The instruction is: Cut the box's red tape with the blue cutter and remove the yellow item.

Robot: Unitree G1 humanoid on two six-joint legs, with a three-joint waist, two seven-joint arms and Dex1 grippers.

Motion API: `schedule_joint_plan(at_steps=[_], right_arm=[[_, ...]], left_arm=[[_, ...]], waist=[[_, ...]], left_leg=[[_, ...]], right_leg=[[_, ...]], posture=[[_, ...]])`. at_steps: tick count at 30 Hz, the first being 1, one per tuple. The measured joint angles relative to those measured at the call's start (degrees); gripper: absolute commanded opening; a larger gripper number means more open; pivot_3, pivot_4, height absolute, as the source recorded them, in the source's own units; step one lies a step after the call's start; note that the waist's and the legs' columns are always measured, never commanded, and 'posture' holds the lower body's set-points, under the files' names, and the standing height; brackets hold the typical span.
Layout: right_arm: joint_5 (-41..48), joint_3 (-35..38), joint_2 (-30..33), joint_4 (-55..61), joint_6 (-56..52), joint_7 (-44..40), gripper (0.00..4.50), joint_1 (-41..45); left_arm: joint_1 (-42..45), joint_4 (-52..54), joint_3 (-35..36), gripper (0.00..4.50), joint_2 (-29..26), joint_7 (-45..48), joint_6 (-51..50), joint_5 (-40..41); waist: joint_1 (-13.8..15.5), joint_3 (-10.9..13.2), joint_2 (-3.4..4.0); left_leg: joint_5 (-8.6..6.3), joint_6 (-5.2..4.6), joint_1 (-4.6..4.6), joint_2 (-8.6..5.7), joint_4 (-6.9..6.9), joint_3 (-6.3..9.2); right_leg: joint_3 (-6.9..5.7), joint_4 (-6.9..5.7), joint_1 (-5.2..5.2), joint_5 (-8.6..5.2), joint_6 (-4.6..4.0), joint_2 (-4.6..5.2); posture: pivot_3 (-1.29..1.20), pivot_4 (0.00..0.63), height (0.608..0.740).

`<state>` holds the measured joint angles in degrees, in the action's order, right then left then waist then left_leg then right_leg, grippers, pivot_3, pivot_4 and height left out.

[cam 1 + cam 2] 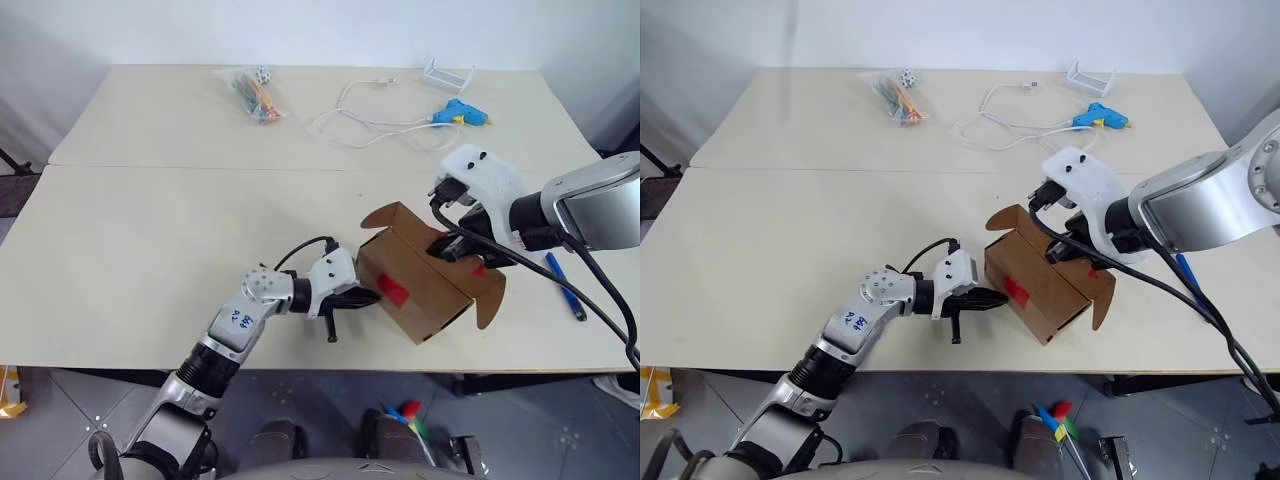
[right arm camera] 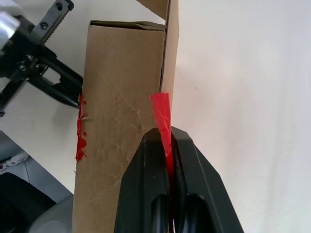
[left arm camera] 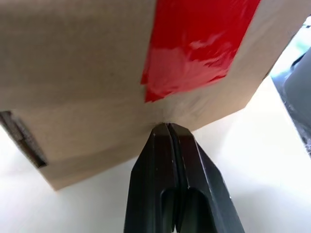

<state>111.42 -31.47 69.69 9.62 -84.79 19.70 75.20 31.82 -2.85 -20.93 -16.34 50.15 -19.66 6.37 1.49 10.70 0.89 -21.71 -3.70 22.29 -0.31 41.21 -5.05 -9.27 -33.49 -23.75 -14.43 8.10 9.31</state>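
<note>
The box point(image 1: 425, 290) lies on its side near the table's front edge, with its brown flaps spread open. A patch of red tape point(image 1: 393, 291) sits on the face towards my left arm. My left gripper point(image 1: 365, 297) is shut, and its tips point(image 3: 167, 127) press against the carton wall just below the red tape point(image 3: 194, 43). My right gripper point(image 1: 450, 245) reaches over the box from the right. It is shut point(image 2: 165, 133) on the edge of a flap that carries a torn strip of red tape point(image 2: 161, 109). The blue cutter point(image 1: 565, 287) lies on the table to the right of the box. The yellow item is in view at the left, off the table's front edge.
At the far side of the table lie a light-blue glue gun point(image 1: 460, 115) with a looped white cord point(image 1: 365, 125), a clear bag of colourful bits point(image 1: 255, 92) and a small white holder point(image 1: 447, 74). The table's front edge point(image 1: 300, 368) runs close below the box.
</note>
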Motion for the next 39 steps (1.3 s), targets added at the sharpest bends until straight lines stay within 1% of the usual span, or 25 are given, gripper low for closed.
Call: schedule_joint_plan(at_steps=[3,6,11,15,19,22,25,32,36,39], right_arm=[[0.1,-0.4,0.0,0.0,0.4,0.2,0.11,0.0],[0.3,-0.9,-0.2,0.4,0.5,1.2,0.11,0.4],[-0.5,-2.0,-2.2,2.7,-1.4,2.8,0.11,3.2],[-2.5,-2.0,-2.8,3.8,-2.5,2.9,0.11,3.4],[-4.7,-2.0,-2.8,4.1,-3.1,2.5,0.11,3.4],[-5.5,-1.8,-2.8,4.8,-3.4,2.1,0.11,3.3],[-6.2,-1.7,-2.8,5.1,-3.3,2.0,0.11,2.9],[-6.1,-1.2,-2.6,5.7,-2.6,2.7,0.11,2.0],[-6.1,-1.2,-2.3,5.6,-2.2,4.2,0.11,1.3],[-5.0,-1.1,-2.1,5.7,-1.3,5.0,0.11,1.1]], left_arm=[[0.2,0.3,0.3,0.0,-1.3,0.3,-0.1,0.0],[0.6,1.2,0.9,0.0,-3.8,0.6,-0.3,-0.2],[1.3,5.7,2.5,0.0,-7.1,2.3,-2.1,0.5],[1.7,9.2,4.0,0.0,-9.4,4.8,-5.2,2.7],[3.4,12.3,6.3,0.0,-10.3,7.9,-10.5,8.6],[7.9,14.4,9.8,0.0,-7.4,7.7,-12.8,13.5],[8.7,15.5,9.6,0.0,-5.9,7.4,-13.5,15.3],[8.6,9.9,0.7,0.0,-0.6,4.7,-8.8,9.1],[8.9,6.6,-0.9,0.0,3.0,1.6,-1.8,5.5],[8.8,4.6,-0.3,0.0,5.3,-0.3,-1.2,5.4]], waist=[[0.0,0.0,0.0],[-0.1,0.0,0.0],[0.0,0.0,0.01],[0.1,0.0,0.01],[0.1,0.0,0.01],[0.1,0.0,0.01],[0.0,0.0,0.01],[0.1,0.0,0.0],[0.3,0.0,0.0],[0.2,0.0,0.0]], left_leg=[[0.0,0.0,0.0,0.01,-0.01,0.01],[0.0,0.0,0.0,0.01,-0.01,0.01],[0.0,0.0,0.04,0.01,-0.01,0.02],[0.0,0.0,0.1,-0.02,-0.02,0.09],[0.0,0.0,0.12,-0.02,-0.02,0.1],[0.0,0.0,0.1,-0.03,-0.02,0.1],[0.0,0.01,0.05,-0.02,-0.08,0.06],[0.0,0.01,0.07,-0.02,-0.02,-0.04],[0.01,0.0,0.03,-0.01,0.04,-0.02],[0.02,-0.02,0.03,-0.02,0.07,-0.03]], right_leg=[[0.0,0.0,-0.01,0.0,0.0,0.0],[0.0,0.0,-0.01,0.0,0.0,0.0],[0.0,-0.01,-0.07,0.0,-0.01,0.02],[-0.05,0.0,-0.08,0.0,-0.01,0.02],[-0.07,0.0,-0.08,0.0,-0.01,0.01],[-0.06,0.0,-0.05,0.0,0.01,0.01],[-0.06,-0.02,-0.05,0.01,0.01,-0.03],[-0.02,-0.02,-0.06,0.01,0.02,-0.07],[0.0,-0.01,0.02,0.01,0.02,-0.06],[0.04,0.0,0.02,0.01,0.01,-0.04]], posture=[[0.0,0.15,0.74],[0.0,0.15,0.74],[0.0,0.15,0.74],[0.0,0.15,0.74],[0.0,0.15,0.74],[0.0,0.15,0.74],[0.0,0.15,0.74],[0.0,0.15,0.74],[0.0,0.15,0.74],[0.0,0.15,0.74]])
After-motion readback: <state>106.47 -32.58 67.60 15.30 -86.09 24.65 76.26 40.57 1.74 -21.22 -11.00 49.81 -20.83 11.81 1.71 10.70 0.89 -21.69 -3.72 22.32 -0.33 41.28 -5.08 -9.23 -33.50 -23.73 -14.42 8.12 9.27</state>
